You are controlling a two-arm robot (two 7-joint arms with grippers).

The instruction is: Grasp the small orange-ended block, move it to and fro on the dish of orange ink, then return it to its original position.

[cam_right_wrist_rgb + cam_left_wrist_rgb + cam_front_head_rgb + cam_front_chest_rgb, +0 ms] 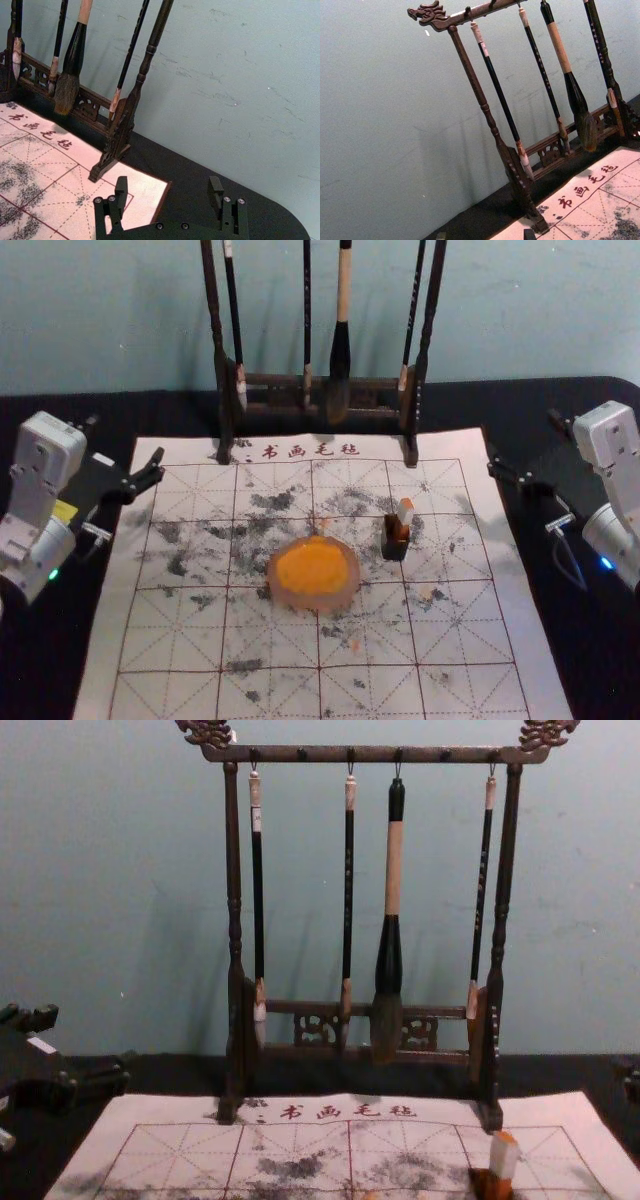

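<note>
Orange-ended block (405,511) is in the small dark holder (395,544), on the mat to the right of the ink dish and a bit farther back. Block pokes out of the top, slight lean; chest view has its white side up above the holder, orange along the top end. Neither gripper touches it.

Ink dish (313,574): round, pinkish rim, orange ink across the middle, sitting flat near mid-mat. Holder and dish are apart.

Left gripper (125,440): off the mat's left edge, about level with the mat's far part, fingers spread, nothing between them. Right gripper (527,446): mirrored past the right edge, fingers also spread, nothing between; right wrist view confirms a wide gap.

White gridded mat (172,645) has dark ink smudges plus a few orange marks, red characters along the far edge. Lies on black table cover (575,680). Dark wooden rack (233,920) stands at the far edge, four brushes hanging, the thick one (390,950) second from the right.
</note>
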